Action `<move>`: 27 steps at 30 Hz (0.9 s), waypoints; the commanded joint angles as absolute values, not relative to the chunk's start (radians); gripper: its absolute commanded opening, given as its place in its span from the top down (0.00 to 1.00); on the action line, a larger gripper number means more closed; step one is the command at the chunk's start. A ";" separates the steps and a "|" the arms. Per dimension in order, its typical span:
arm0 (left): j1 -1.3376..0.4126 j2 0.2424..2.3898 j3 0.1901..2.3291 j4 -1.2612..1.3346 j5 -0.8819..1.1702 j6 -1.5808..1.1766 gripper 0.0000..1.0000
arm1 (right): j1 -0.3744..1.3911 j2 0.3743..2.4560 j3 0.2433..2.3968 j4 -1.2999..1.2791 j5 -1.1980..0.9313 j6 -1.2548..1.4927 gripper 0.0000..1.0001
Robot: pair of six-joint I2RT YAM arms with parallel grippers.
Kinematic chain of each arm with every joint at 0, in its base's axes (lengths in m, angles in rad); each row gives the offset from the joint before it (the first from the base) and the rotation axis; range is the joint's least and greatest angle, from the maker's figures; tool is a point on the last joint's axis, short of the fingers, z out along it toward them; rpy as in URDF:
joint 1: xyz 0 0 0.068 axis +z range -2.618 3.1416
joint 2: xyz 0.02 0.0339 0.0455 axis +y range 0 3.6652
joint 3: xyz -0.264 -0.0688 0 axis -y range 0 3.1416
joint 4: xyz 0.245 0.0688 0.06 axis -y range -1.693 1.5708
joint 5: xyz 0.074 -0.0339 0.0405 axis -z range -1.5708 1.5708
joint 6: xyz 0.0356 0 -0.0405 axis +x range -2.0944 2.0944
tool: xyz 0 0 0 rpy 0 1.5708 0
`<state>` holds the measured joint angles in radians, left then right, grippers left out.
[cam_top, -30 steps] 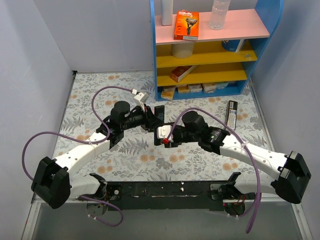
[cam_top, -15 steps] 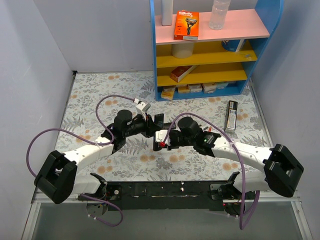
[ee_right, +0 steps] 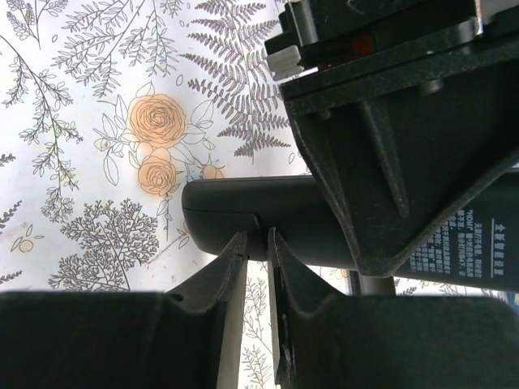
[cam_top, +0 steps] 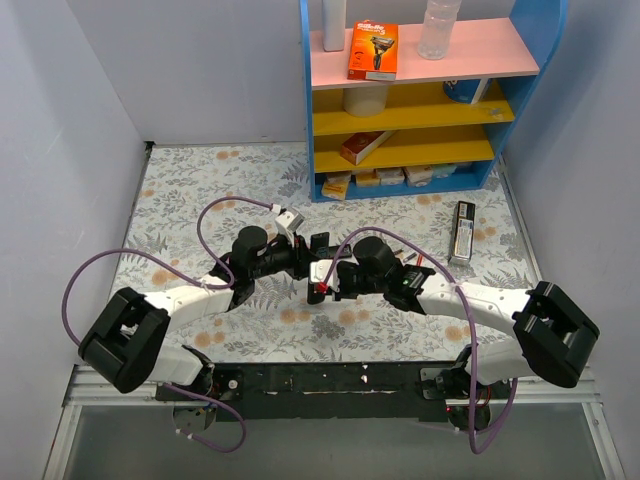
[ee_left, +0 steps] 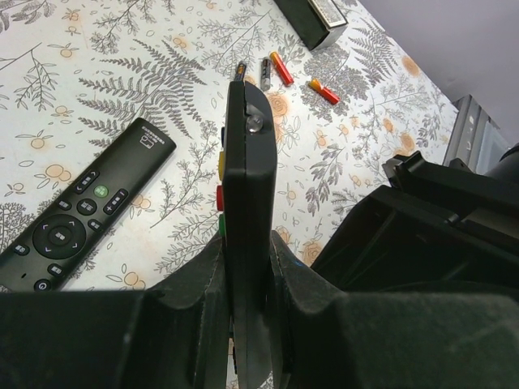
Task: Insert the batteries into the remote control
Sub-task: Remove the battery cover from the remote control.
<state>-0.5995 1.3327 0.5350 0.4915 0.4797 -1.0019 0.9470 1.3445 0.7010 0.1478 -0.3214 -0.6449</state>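
My left gripper (ee_left: pixel 246 267) is shut on the remote control (ee_left: pixel 247 162) and holds it on edge above the table, its yellow, red and green buttons facing left. Several batteries (ee_left: pixel 280 68), some red and golden and some dark, lie on the table beyond its far end. My right gripper (ee_right: pixel 256 235) is nearly shut, with a thin empty slit between its fingers. Its tips sit against the edge of the remote's rounded end (ee_right: pixel 235 212), beside a small notch. In the top view the two grippers meet at mid-table, left (cam_top: pixel 305 252) and right (cam_top: pixel 320 282).
A black remote (ee_left: pixel 81 212) lies on the table left of the held one. A black box-like piece (ee_left: pixel 312 18) lies beyond the batteries. This piece has a pale label and lies at the right. A coloured shelf (cam_top: pixel 420 100) stands at the back.
Both arms have drawn in towards the middle. The right gripper has closed at the end of the remote that the left gripper holds.
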 commanded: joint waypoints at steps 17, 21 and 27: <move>-0.598 1.394 0.526 0.603 0.390 -0.971 1.00 | 0.951 1.371 0.655 0.116 -0.287 -0.543 0.78; -0.598 1.408 0.528 0.591 0.396 -0.974 1.00 | 0.950 1.391 0.641 0.195 -0.207 -0.486 0.78; -0.598 1.433 0.538 0.558 0.393 -0.974 1.00 | 0.940 1.440 0.647 0.248 -0.124 -0.379 0.78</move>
